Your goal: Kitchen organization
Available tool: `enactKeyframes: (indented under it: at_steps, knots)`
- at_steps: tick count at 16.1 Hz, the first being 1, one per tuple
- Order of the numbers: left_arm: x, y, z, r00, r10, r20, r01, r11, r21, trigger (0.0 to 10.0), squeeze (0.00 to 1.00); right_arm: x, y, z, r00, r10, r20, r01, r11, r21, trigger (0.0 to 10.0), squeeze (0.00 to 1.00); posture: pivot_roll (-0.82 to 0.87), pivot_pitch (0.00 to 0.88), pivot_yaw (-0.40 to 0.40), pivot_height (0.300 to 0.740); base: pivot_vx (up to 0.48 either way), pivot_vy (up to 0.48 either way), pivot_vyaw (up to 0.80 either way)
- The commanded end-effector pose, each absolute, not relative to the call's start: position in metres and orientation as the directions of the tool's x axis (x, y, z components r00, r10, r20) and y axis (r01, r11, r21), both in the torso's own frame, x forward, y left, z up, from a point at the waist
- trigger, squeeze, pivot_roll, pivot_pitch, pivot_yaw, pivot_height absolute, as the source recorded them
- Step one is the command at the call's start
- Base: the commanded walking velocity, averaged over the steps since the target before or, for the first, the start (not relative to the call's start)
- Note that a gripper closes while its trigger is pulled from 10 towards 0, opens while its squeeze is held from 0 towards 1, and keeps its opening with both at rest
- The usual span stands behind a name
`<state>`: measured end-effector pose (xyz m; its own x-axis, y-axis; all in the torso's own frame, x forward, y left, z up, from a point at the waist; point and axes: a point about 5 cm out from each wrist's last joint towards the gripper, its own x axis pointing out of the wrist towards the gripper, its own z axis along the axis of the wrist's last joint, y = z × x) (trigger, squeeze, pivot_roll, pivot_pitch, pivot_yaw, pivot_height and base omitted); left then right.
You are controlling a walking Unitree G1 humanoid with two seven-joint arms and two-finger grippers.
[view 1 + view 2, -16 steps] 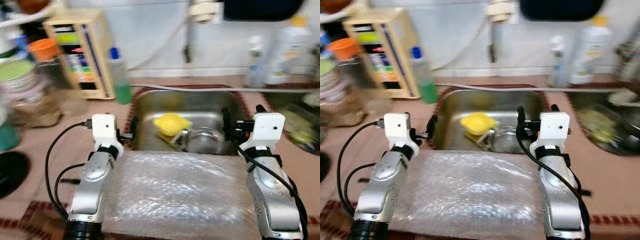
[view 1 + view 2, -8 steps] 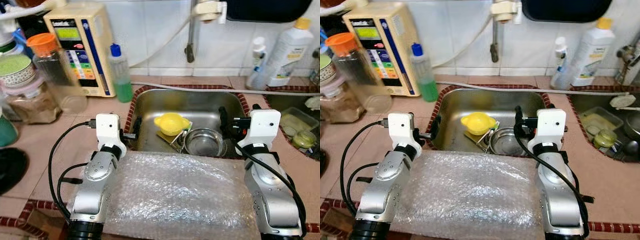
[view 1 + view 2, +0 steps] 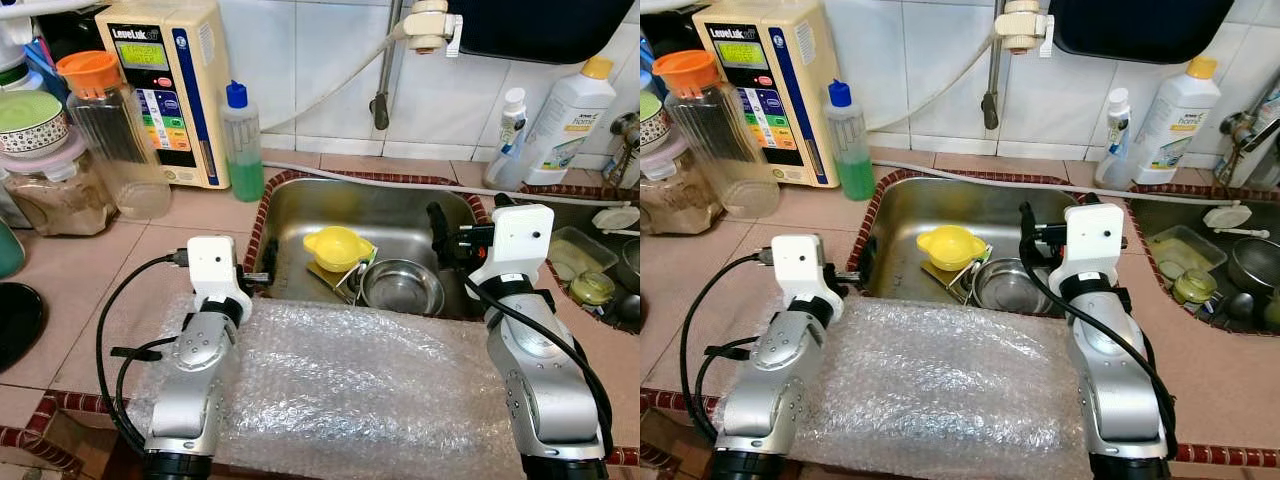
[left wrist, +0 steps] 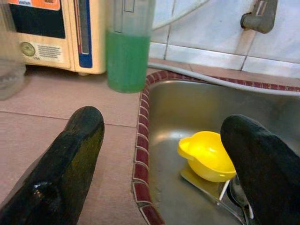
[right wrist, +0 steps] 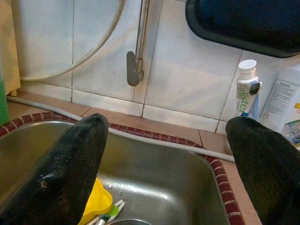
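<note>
In the sink (image 3: 300, 215), a yellow bowl (image 3: 339, 246) is sitting right side up beside a steel bowl (image 3: 402, 287), both lying ahead of the two grippers and between them. The left gripper (image 4: 161, 154) is hovering over the sink's near-left rim, jaws wide apart; the right gripper (image 5: 166, 164) is hanging over the right side, jaws also apart. The steel bowl looks nearer the right arm, the yellow one roughly midway.
</note>
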<state>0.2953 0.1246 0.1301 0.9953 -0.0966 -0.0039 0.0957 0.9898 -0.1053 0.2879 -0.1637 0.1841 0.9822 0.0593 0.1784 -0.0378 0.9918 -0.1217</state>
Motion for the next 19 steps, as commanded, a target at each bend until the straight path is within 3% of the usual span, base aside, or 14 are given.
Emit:
enactKeyframes:
  at_steps: [1, 6, 14, 19]
  knots:
    - [0.298, 0.123, 0.137, 0.994, -0.102, 0.024, 0.104, 0.990, -0.093, 10.0, 0.00, 0.290, -0.162, 0.185, 0.983, 0.063, 0.174, -0.042, 0.991, -0.125, 10.0, 0.00, 0.00, 0.000, -0.008, 0.740, 0.000, 0.000, 0.00]
    - [0.302, 0.125, 0.141, 0.992, -0.125, 0.025, 0.126, 0.990, -0.057, 10.0, 0.00, 0.289, -0.159, 0.182, 0.984, 0.044, 0.172, -0.026, 0.994, -0.105, 10.0, 0.00, 0.00, 0.000, 0.031, 0.740, 0.000, 0.000, 0.00]
    - [0.307, 0.126, 0.143, 0.990, -0.137, 0.021, 0.138, 0.990, -0.027, 10.0, 0.00, 0.289, -0.161, 0.181, 0.984, 0.017, 0.176, -0.001, 0.996, -0.091, 10.0, 0.00, -0.01, 0.000, 0.053, 0.740, -0.261, 0.000, 0.00]
    - [0.309, 0.126, 0.145, 0.989, -0.146, 0.024, 0.146, 0.989, -0.017, 10.0, 0.00, 0.295, -0.177, 0.189, 0.978, -0.032, 0.207, 0.055, 0.993, -0.107, 10.0, 0.00, -0.01, 0.000, 0.060, 0.740, -0.259, 0.000, 0.00]
